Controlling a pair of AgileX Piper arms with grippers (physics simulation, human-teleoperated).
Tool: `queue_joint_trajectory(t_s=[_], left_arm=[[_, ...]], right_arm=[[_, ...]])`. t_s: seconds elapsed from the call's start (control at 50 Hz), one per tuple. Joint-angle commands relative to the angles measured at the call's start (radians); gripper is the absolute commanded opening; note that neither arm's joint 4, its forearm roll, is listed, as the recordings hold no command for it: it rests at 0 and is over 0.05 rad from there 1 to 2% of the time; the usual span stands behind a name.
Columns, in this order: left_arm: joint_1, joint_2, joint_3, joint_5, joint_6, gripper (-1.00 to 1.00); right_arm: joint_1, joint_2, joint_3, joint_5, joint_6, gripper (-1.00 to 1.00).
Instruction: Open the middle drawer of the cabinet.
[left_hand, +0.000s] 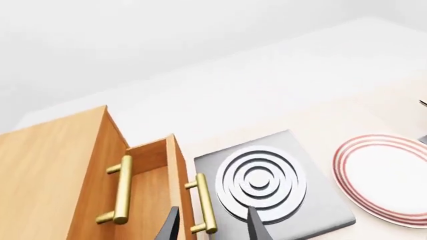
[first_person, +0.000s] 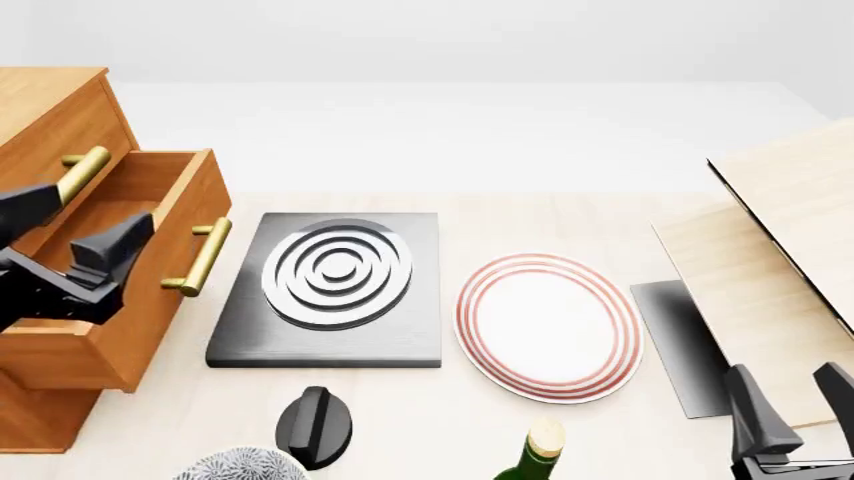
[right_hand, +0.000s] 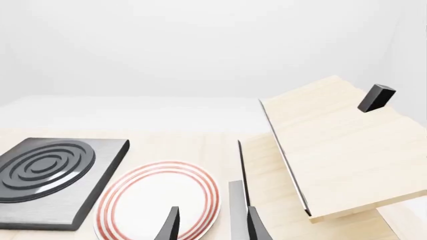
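Pale surface (first_person: 561, 215) lies bare at twelve o'clock. At nine, the middle drawer (first_person: 147, 260) juts from the cabinet (first_person: 47, 120). Left jaws (first_person: 80, 235) and right jaws (first_person: 798, 400) gape, holding nothing.

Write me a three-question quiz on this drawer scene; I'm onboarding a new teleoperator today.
1. True or false: the orange-brown wooden middle drawer of the tall wooden cabinet is pulled partly out.
2. What lies between the grey square hob slab with concentric rings and the pale light-wood board structure? A) white oval plate with red rim bands B) bottle C) knob
3. Fill in: the left gripper jaws straddle the drawer's brass bar ____.

Key: 1 true; 2 A; 3 handle.
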Motion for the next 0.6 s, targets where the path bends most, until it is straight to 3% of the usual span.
queue_joint_trajectory(t_s=[0.02,0.6], left_arm=[[0.007,0.022,-0.003,0.000,-0.017,1.00],[0.044,0.052,-0.131,0.161,0.016,1.00]], right_arm=[[-0.003,-0.003,0.000,0.000,0.001,1.00],[-0.003,-0.003,0.000,0.000,0.001,1.00]])
